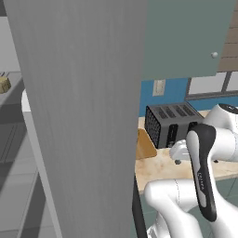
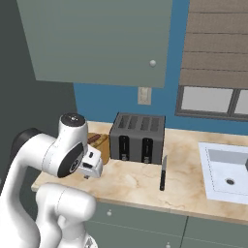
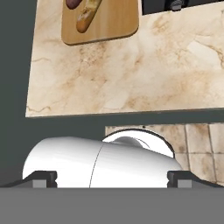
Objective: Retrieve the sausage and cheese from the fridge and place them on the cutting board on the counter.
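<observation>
The sausage [image 3: 72, 3], a dark red-brown link, lies on the wooden cutting board [image 3: 109, 26] beside a paler yellowish stick [image 3: 87, 15]. From the right base view the sausage [image 2: 93, 139] and cutting board [image 2: 102, 143] peek out behind my arm. The cheese [image 1: 3, 85], a tan chunk, sits on a fridge shelf [image 1: 14, 95] at the far left. The open grey fridge door [image 1: 83, 116] stands in the middle of the left base view. My gripper [image 3: 111, 178] is open and holds nothing. It hangs over the counter's [image 3: 131, 74] front part, short of the board; the gripper [image 2: 91, 169] is left of the toaster.
A black-and-silver toaster [image 2: 138, 138] stands right of the board. A knife [image 2: 163, 178] lies on the counter in front of it, and a sink [image 2: 225, 169] is further right. Grey-green wall cabinets [image 2: 101, 43] hang above. The fridge door edge is close to my arm's left.
</observation>
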